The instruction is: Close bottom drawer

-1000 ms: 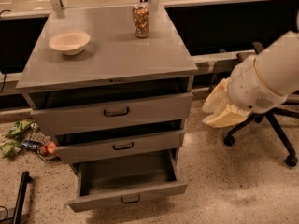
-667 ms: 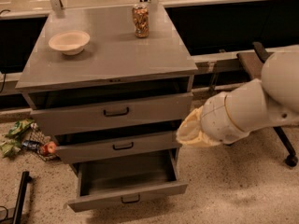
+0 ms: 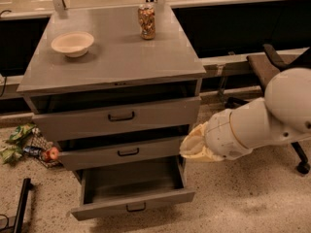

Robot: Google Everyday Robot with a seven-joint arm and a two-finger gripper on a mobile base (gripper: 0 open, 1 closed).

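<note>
Bottom drawer of the grey cabinet stands pulled well out. Its inner floor is in plain sight, and its shallow front panel with the small black handle lies low in the view, nearest the camera.

The gripper is at the cream-coloured tip of the arm, just beside the cabinet's front right corner. It is level with the middle drawer and just right of the open bottom drawer, over the floor. It is shut, but whether it touches the cabinet cannot be told. Behind it the thick white arm reaches in from the right edge of the view.

The middle drawer and the top drawer each sit slightly forward, with a dark gap above each front. On the cabinet's flat top a pale bowl rests toward the left. A can stands upright near the back, well apart from the bowl.

To the right, partly behind the arm, is a dark office chair, one of its casters on the speckled floor. Left of the cabinet, green wrappers and a small red thing lie on the floor. A black bar lies at the lower left.
</note>
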